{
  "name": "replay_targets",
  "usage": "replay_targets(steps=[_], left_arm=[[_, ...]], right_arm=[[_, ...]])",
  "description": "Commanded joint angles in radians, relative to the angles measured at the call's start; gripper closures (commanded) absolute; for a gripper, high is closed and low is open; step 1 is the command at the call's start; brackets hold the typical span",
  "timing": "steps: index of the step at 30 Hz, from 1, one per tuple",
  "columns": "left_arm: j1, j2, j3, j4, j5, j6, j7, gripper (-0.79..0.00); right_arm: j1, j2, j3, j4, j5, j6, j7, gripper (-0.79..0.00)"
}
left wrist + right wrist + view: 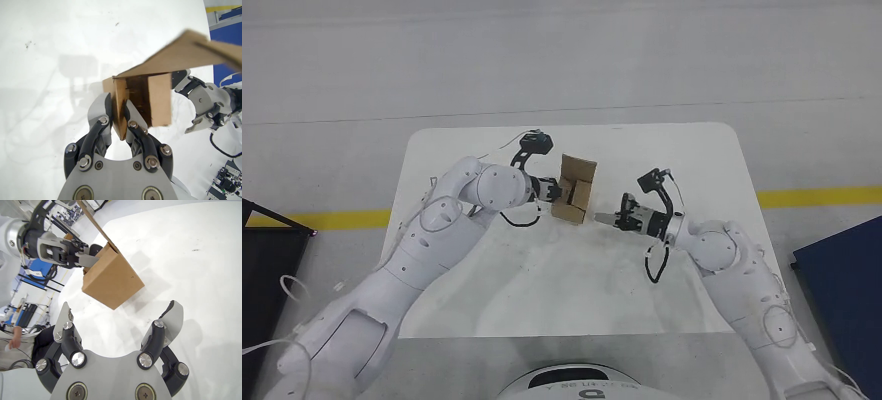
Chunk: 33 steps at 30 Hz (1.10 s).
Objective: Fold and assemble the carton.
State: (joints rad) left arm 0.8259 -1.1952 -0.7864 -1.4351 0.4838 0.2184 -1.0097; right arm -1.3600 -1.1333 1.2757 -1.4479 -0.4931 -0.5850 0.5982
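Straddling one cardboard wall of the carton (159, 100), the left gripper (118, 102) has its fingers opening, a little wider apart than the thickness of the board, one pad inside the open mouth and one outside. The right gripper (121, 307) is spread wide and has hold of nothing, and it sits just beside the carton's closed face. Whether a fingertip touches the board I cannot tell.

The carton (575, 190) is over the middle of the table (542, 290), between the two grippers. From the right wrist view it looks tilted, one corner lowest, with a shadow beneath that suggests it is held slightly clear of the surface.

It is probably light, thin and fairly stiff across its panels but weak at the creases. A hard squeeze could dent a wall, and a single-wall grip may let it swing. Panel edges near a crease look like the safest hold.

In the top view its longer run goes from the near side toward the table's far edge, where the loose lid flap sticks out, and the open mouth faces the left gripper
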Motion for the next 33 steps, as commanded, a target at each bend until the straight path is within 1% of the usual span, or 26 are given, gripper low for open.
replay_targets(steps=[1, 4, 9, 12, 16, 19, 21, 23, 27, 31, 33], left_arm=[[0.012, 0.007, -0.015, -0.018, 0.015, 0.004, -0.011, -0.785], [0.037, 0.019, -0.051, -0.036, 0.031, 0.016, -0.020, -0.785], [0.070, 0.040, -0.113, -0.026, 0.081, 0.032, -0.018, -0.785], [0.076, 0.044, -0.141, -0.016, 0.071, 0.032, -0.010, -0.785], [0.063, 0.041, -0.159, 0.018, 0.061, 0.042, 0.028, -0.785], [0.033, 0.028, -0.144, 0.079, 0.053, 0.081, 0.067, -0.785], [0.004, 0.011, -0.118, 0.135, 0.017, 0.107, 0.067, -0.785], [-0.031, -0.008, -0.081, 0.198, -0.002, 0.111, 0.070, -0.785], [-0.091, -0.047, -0.016, 0.297, -0.042, 0.100, 0.100, -0.785], [-0.136, -0.083, 0.012, 0.371, -0.124, 0.071, 0.126, -0.785], [-0.152, -0.095, 0.016, 0.399, -0.156, 0.051, 0.137, -0.785]], right_arm=[[-0.012, 0.005, 0.017, -0.015, -0.056, -0.009, -0.026, -0.785], [-0.023, 0.011, 0.029, -0.050, -0.141, -0.046, -0.078, -0.785], [-0.043, 0.010, -0.003, -0.113, -0.369, -0.041, -0.215, -0.785], [-0.044, 0.006, -0.044, -0.119, -0.458, -0.031, -0.263, -0.785], [-0.023, -0.001, -0.096, -0.109, -0.543, -0.017, -0.286, -0.785], [-0.005, -0.007, -0.136, -0.100, -0.596, 0.006, -0.302, -0.785], [0.010, -0.011, -0.158, -0.087, -0.634, 0.032, -0.309, -0.785], [0.022, -0.016, -0.181, -0.075, -0.653, 0.038, -0.330, -0.785], [0.045, -0.023, -0.214, -0.033, -0.695, 0.061, -0.358, -0.785], [0.069, -0.032, -0.240, 0.006, -0.706, 0.089, -0.364, -0.785], [0.082, -0.036, -0.248, 0.022, -0.708, 0.105, -0.365, -0.785]])
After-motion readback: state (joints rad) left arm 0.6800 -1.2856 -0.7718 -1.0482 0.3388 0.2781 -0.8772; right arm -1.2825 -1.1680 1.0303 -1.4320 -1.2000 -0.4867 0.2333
